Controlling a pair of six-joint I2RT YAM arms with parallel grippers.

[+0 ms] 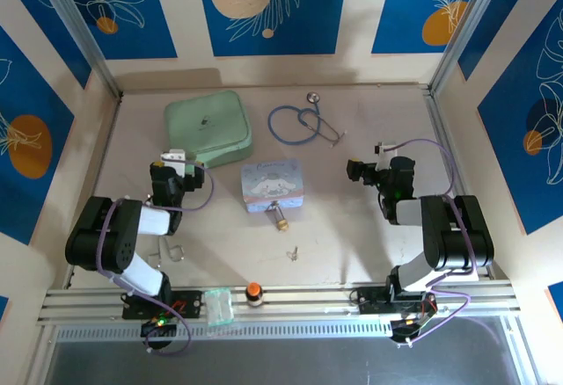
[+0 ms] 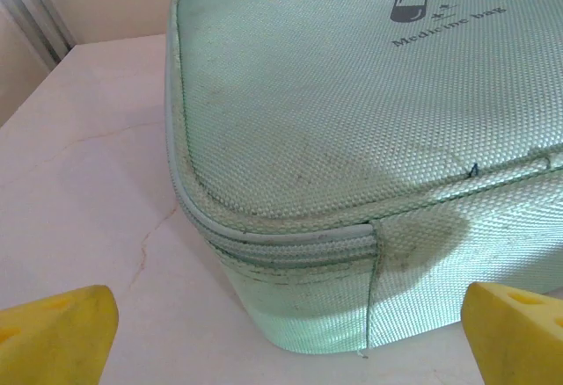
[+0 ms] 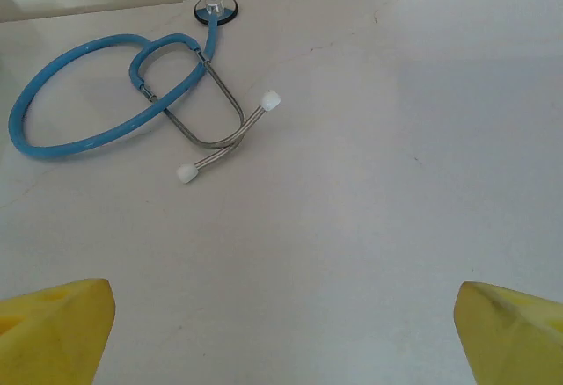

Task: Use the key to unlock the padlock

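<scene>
Centrally on the pale table [image 1: 369, 244] sits the pale blue cartoon tin [image 1: 273, 185], and everything else is placed from it; the padlock [image 1: 279, 218], tiny and brass-gold, lies just off the tin's near edge, so close that I cannot tell whether they touch; the key [image 1: 295, 250], a thin silver sliver, lies further toward the arm bases and slightly right of the padlock, apart from it and touched by neither arm. Left of the tin and a little beyond it is the mint-green medicine bag [image 1: 208, 126]; the left gripper [image 2: 281, 350] hovers at that bag's near corner, its yellow fingertips [image 2: 53, 337] spread wide, with only the bag's zipped corner and bare table between them. Beyond the tin and to its right lies the blue stethoscope [image 1: 303, 124], its tube looped and its white earpieces resting on the table; the right gripper [image 3: 281, 341] is well right of the tin, facing the stethoscope across bare table, jaws likewise wide apart and holding nothing. Nearer than the tin, at the table's front rail, stands the small orange-capped bottle [image 1: 254, 292], with a small clear packet [image 1: 217, 306] just to its left; the bent wire clip [image 1: 171, 249] lies near-left of the tin, beside the left arm.
</scene>
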